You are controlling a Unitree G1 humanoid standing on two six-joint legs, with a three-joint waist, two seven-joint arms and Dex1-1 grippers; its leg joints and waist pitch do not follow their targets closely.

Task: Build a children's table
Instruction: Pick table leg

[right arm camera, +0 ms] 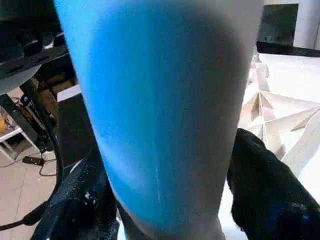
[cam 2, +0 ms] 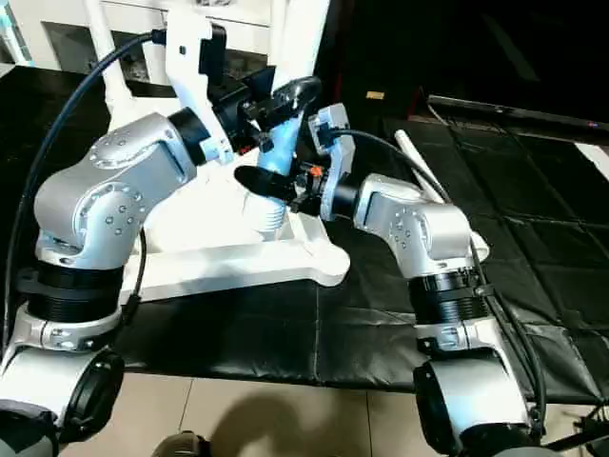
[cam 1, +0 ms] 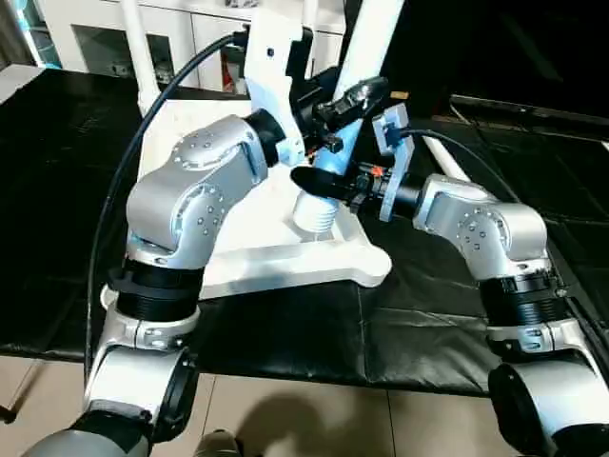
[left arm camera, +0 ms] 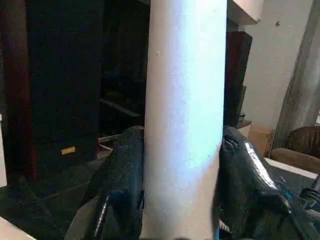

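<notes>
Both clamped on the long white tapered plastic tube leg [cam 1: 366,48] standing in a corner socket of the upturned white ribbed tabletop [cam 1: 285,262]: left gripper [left arm camera: 182,165] higher, right gripper [right arm camera: 170,200] lower.

The white plastic tabletop [cam 1: 285,262] lies upside down on the black mat, its ribbed underside facing up and a rounded corner socket [cam 1: 317,214] near my arms. One white tapered leg [cam 1: 366,48] stands nearly upright, leaning slightly, its lower end at that socket. Another leg [cam 1: 143,57] rises upright at the far left corner. A further white tube [cam 1: 445,158] lies flat on the mat to the right of the top.
</notes>
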